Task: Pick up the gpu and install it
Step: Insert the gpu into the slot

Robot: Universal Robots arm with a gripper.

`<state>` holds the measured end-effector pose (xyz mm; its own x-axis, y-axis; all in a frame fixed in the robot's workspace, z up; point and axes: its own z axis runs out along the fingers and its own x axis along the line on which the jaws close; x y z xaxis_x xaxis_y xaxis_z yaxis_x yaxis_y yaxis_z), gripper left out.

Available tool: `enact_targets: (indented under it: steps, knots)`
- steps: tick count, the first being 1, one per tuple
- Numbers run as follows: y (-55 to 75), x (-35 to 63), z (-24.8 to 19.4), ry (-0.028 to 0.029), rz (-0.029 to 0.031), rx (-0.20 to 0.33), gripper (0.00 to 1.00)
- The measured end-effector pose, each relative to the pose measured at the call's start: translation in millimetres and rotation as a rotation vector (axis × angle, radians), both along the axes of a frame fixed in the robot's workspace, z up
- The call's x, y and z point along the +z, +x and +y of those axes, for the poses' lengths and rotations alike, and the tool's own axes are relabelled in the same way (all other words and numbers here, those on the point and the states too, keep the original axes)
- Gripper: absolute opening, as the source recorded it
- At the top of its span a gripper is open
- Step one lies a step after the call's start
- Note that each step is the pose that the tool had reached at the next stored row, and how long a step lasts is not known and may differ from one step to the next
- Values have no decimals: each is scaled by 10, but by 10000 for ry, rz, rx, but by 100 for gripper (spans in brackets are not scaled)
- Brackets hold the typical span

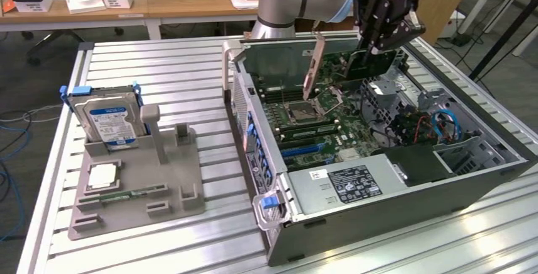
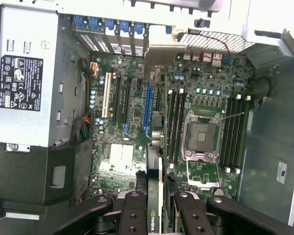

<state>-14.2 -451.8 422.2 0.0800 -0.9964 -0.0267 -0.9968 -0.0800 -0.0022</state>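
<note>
Now gripper (image 1: pixel 376 46) pinching gpu (image 1: pixel 363 66) edge-on above motherboard (image 1: pixel 307 119); keep card upright, aimed at blue slot (image 2: pixel 148 110), twelve o'clock.

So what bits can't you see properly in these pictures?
- The gpu: in the exterior view the gripper covers its top edge; in the wrist view just a thin edge shows between the fingers.
- Exterior view: the hard drive label's print is too small to read.
- Wrist view: the gripper is cut off by the picture's edge.
</note>
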Motion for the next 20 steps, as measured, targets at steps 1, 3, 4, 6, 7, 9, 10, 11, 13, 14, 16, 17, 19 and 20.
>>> enact_targets:
  steps: [1,3,4,6,7,9,10,11,13,14,16,17,19,20]
  knots:
    - [0,-3,0,0,0,0,26]
    - [0,-3,0,0,0,0,26]
    - [0,-5,0,1,-1,0,26]
    - [0,-10,0,2,-1,0,26]
    - [0,-12,0,0,-1,0,26]
    - [0,-18,0,1,-1,0,26]
    - [0,-21,0,0,-1,0,26]
    - [0,-24,0,0,-1,0,26]
    - [0,-31,0,1,-1,0,26]
    - [0,-34,0,0,-1,0,26]
    - [0,-40,0,0,-1,0,26]
    - [0,-43,0,-1,-1,0,26]
    - [-1,-49,0,1,-2,0,26]
    - [-2,-52,0,0,-2,0,26]
